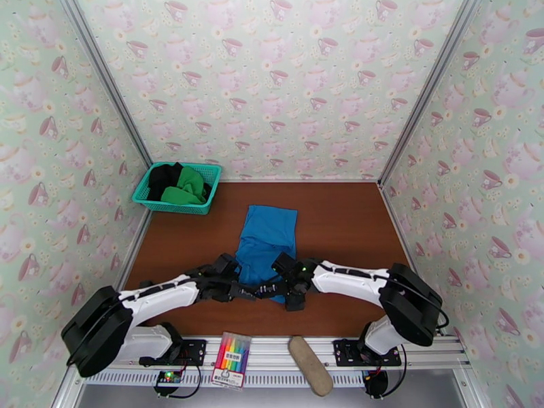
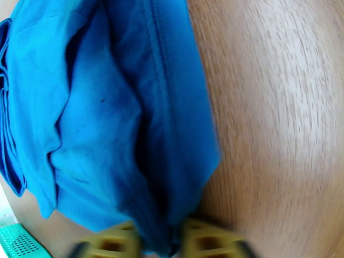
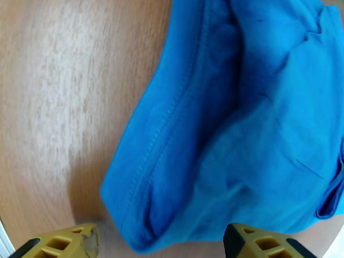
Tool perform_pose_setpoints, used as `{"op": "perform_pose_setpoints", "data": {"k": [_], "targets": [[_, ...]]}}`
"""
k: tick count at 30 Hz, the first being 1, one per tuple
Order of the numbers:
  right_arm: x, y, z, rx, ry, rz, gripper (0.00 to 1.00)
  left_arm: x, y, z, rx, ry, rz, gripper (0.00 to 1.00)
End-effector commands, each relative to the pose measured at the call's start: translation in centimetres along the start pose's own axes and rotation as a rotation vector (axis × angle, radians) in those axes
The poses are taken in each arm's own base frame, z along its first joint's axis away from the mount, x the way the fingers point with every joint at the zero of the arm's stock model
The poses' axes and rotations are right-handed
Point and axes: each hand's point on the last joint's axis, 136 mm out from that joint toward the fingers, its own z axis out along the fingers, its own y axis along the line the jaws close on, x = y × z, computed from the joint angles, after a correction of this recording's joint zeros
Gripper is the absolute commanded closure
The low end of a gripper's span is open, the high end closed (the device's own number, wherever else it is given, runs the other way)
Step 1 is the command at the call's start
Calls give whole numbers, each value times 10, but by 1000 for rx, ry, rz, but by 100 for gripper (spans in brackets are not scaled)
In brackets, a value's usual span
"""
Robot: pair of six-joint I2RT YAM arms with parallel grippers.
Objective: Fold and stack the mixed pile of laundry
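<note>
Upper left, the basket (image 1: 178,207) holds black cloth (image 1: 163,179) and green cloth (image 1: 185,188). Centre, blue cloth (image 1: 265,239) lies on the desk (image 1: 340,219) — left hand (image 2: 159,239) grasping its near hem, right hand (image 3: 161,241) released, fingers spread at the same hem.

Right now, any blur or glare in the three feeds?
Top external: sharp, evenly lit. Left wrist: table grain and left claw smeared. Right wrist: pale glare on the table left of the blue garment, cloth slightly soft.
</note>
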Motion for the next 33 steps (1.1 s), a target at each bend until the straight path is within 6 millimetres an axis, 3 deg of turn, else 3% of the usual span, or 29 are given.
{"op": "perform_pose_setpoints", "data": {"k": [1, 3, 5, 10, 11, 17, 20, 24, 27, 30, 33], "targets": [[-13, -4, 6, 1, -37, 2, 23, -5, 2, 1, 18, 0, -10, 86], [-14, -3, 10, -9, -38, 10, 26, -6, 2, 2, 19, 3, -7, 91], [-16, -3, 15, -22, -34, 21, 37, -6, 1, 4, 21, 8, -2, 100], [-19, -6, 17, -27, -29, 45, 92, -7, 4, 1, 9, 4, 0, 100], [-21, -7, 13, -23, -36, 45, 100, -7, 4, -1, 4, 0, 0, 100], [-25, -19, -23, 75, -111, 62, 100, -8, 20, -28, -57, -10, -9, 100], [-26, -37, -53, 159, -186, 104, 100, -13, 43, -53, -114, -36, -36, 100], [-19, -77, -96, 284, -262, 222, 100, -18, 89, -83, -199, -71, -69, 100], [-11, -109, -119, 356, -295, 330, 100, -17, 129, -94, -242, -80, -89, 100], [0, -141, -130, 414, -296, 416, 100, -13, 180, -101, -289, -91, -136, 100], [16, -176, -129, 449, -269, 503, 100, -3, 227, -93, -311, -96, -182, 100]]}}
